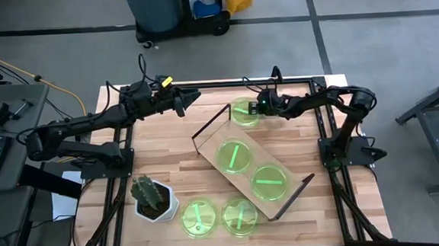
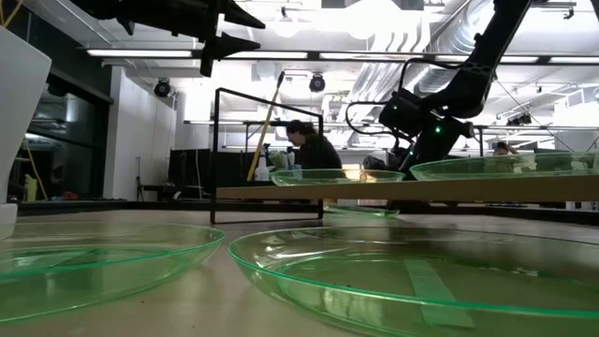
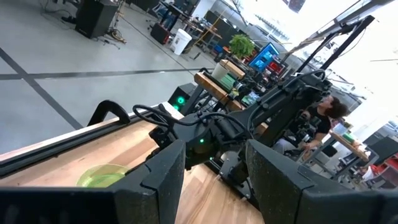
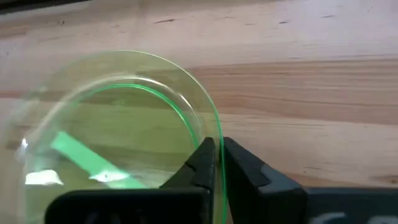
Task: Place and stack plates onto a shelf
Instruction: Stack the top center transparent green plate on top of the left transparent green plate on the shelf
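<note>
Two plates (image 1: 234,155) (image 1: 270,181) lay on the shelf (image 1: 206,147), two (image 1: 198,217) (image 1: 240,216) waited on the worktop (image 1: 347,214), the right pincer (image 1: 258,105) pinched the fifth plate's (image 1: 243,111) rim at the shelf's far end, and the left pincer (image 1: 195,96) hovered spread.

Even, bright overhead lighting in the high view, with soft, faint shadows on the tabletop (image 1: 168,149). Strong glare from ceiling lights (image 2: 374,14) in the low view; nearest plates (image 2: 412,281) blurred. Washed-out background beyond the left wrist view's soft, dark fingers (image 3: 273,180).
</note>
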`<action>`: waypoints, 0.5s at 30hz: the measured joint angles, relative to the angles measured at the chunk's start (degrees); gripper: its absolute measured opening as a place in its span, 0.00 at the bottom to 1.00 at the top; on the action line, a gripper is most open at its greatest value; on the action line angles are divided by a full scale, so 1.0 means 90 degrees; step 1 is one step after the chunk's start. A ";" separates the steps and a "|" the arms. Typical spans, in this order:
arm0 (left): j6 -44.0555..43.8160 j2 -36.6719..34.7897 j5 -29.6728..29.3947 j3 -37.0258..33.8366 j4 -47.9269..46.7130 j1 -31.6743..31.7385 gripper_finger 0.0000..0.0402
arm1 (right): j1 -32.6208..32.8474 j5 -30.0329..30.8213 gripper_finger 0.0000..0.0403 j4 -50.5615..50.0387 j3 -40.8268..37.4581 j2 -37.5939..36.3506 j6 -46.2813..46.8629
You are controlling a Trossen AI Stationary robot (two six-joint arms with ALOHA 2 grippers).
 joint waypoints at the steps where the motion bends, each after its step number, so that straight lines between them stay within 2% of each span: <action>1: -0.0005 0.0000 0.0000 0.0000 0.0000 0.0000 0.40 | -0.0016 -0.0022 0.04 -0.0029 0.0000 -0.0042 -0.0029; 7: -0.0010 0.0000 -0.0002 0.0000 0.0070 0.0000 0.40 | -0.0398 -0.0114 0.01 -0.0824 -0.0078 -0.0806 -0.0521; 15: -0.0010 0.0000 -0.0002 0.0000 0.0148 0.0002 0.40 | -0.1022 -0.0534 0.00 -0.1087 -0.0660 -0.2607 -0.1207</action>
